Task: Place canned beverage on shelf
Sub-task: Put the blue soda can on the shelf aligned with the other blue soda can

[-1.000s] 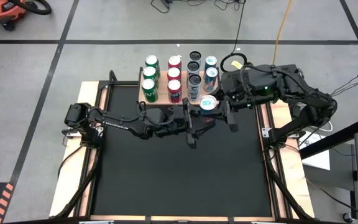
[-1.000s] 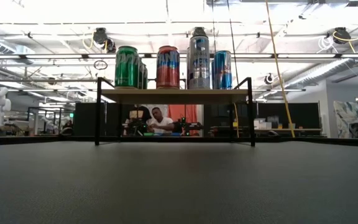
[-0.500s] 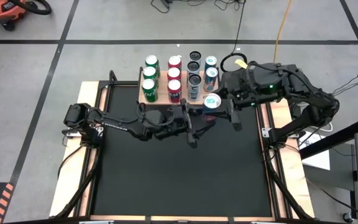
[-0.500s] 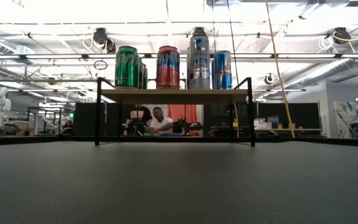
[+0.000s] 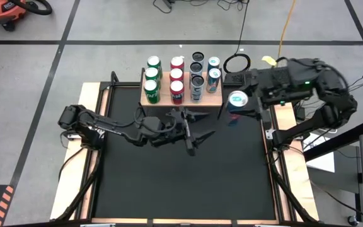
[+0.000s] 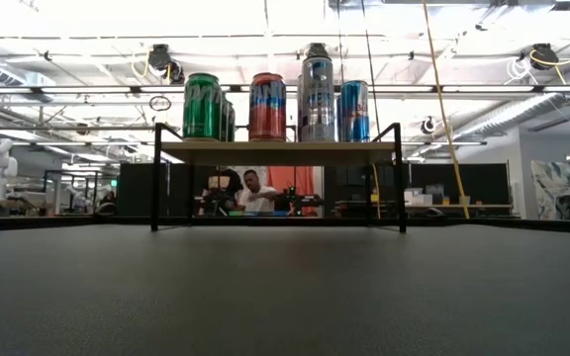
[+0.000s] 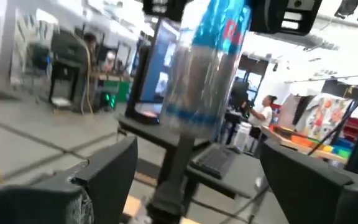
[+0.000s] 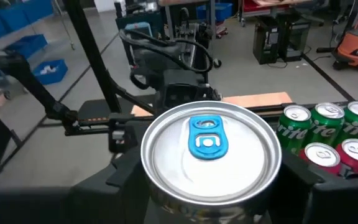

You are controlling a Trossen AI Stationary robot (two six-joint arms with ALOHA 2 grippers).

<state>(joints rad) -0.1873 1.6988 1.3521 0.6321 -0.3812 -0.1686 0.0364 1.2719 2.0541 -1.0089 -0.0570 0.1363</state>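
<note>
Blue can blurred, its top cut off.

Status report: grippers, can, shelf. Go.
Right gripper shut on blue can, held beside the shelf. Left gripper open, empty, in front of shelf. Shelf crowded with cans; front right corner bare.

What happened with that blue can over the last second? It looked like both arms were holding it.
The left gripper let go, opened its fingers and drew back from the shelf. The right gripper kept the blue can and carried it to the right, off the shelf's corner. The eleven cans on the shelf stayed as they were.
</note>
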